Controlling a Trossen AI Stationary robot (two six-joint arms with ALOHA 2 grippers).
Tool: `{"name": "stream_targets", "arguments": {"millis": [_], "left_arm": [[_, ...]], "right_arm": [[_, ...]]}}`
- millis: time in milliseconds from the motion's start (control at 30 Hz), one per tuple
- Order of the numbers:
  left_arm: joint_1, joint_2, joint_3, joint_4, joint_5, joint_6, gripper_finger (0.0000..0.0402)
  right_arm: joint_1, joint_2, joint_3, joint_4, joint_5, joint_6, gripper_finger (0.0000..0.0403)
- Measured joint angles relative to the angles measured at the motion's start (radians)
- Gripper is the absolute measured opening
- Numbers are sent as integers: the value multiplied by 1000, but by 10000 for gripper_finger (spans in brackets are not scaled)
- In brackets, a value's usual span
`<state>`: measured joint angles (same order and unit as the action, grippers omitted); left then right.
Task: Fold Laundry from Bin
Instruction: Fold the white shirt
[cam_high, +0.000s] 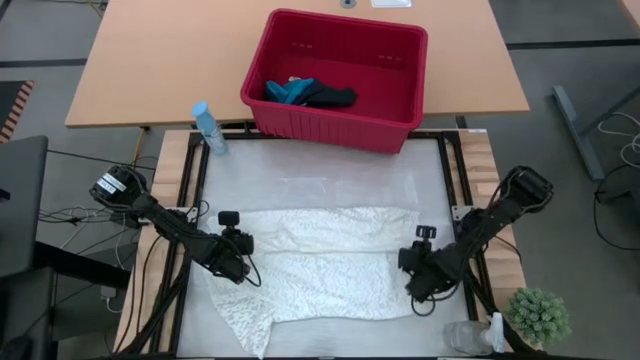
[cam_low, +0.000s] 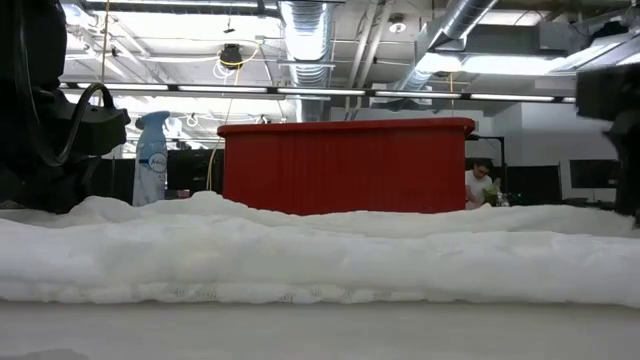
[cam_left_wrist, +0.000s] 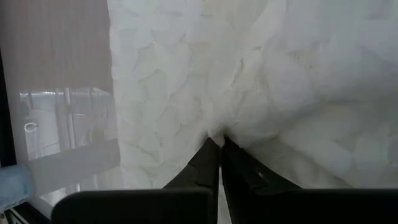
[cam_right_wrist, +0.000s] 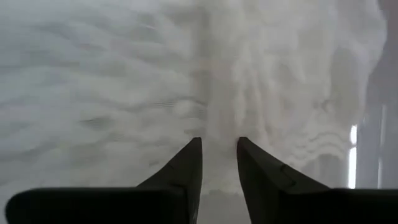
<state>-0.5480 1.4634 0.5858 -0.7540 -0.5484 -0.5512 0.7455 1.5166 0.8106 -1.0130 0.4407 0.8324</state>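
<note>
Below, left end effector (cam_left_wrist: 220, 142) pinching white cloth (cam_high: 320, 265), red bin (cam_high: 400, 120) beyond

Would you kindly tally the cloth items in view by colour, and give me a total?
White: 1, the large white lacy cloth spread on the table.
Teal-blue: 1, the small teal-blue cloth in the red plastic bin.
Dark navy/black: 1, the dark navy cloth beside it in the bin.
Total: 3

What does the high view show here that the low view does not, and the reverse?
Only the high view shows inside the red bin, where a teal cloth and a dark cloth lie, plus both grippers at the white cloth's sides. Only the low view shows the room's ceiling pipes and a person behind. Both show the white lacy cloth, bin and spray bottle.
</note>
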Motion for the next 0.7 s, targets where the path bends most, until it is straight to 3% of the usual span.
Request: {"name": "stream_targets", "arguments": {"millis": [200,333,500,700], "left_arm": [[0,0,0,0,0,-3,0],[0,0,0,0,0,-3,0],[0,0,-1,1,-15,12,0],[0,1,-1,4,-28,11,0]], "right_arm": [[57,-17,62,-238,159,202,128],[55,-108,43,-287,156,333,128],[-39,-272,-31,-243,158,522,129],[-216,-420,-72,-122,159,557,129]]}}
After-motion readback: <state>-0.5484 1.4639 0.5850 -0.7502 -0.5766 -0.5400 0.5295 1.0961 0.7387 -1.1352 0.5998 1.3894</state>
